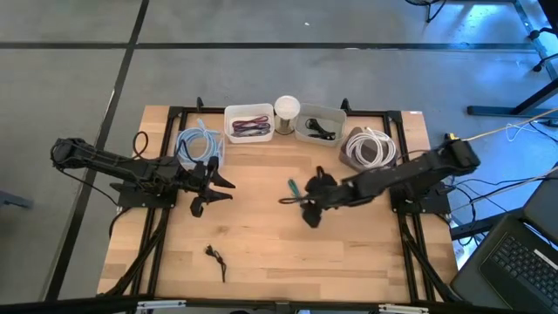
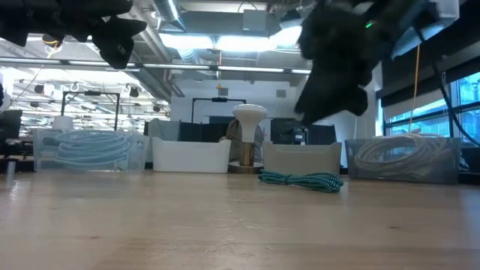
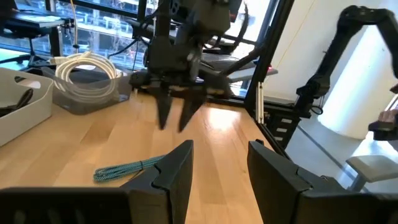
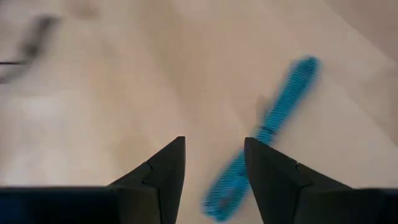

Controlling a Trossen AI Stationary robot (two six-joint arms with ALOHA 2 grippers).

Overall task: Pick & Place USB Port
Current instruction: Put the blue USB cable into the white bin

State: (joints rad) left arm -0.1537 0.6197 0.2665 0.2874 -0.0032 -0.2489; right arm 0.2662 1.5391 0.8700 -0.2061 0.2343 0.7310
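Observation:
A teal braided USB cable [image 1: 292, 185] lies coiled flat on the wooden table, also visible in the low view as cable [image 2: 300, 180]. My right gripper [image 1: 305, 208] hovers open above the table just near of it; in its wrist view the cable [image 4: 277, 118] runs past one finger of the gripper [image 4: 214, 168]. My left gripper [image 1: 214, 194] is open, raised at table centre-left, and points toward the right arm. Its wrist view shows the gripper [image 3: 217, 168], the cable [image 3: 127, 168] and the right gripper [image 3: 177, 106]. A small black cable [image 1: 215, 257] lies near the table's near edge.
Along the far edge stand a bin of blue cable [image 1: 199, 144], a white bin with red and black cables [image 1: 248, 122], a white cylinder [image 1: 287, 109], a bin with a black item [image 1: 318, 126] and a bin of white cable [image 1: 370, 148]. Bare wood lies between the arms.

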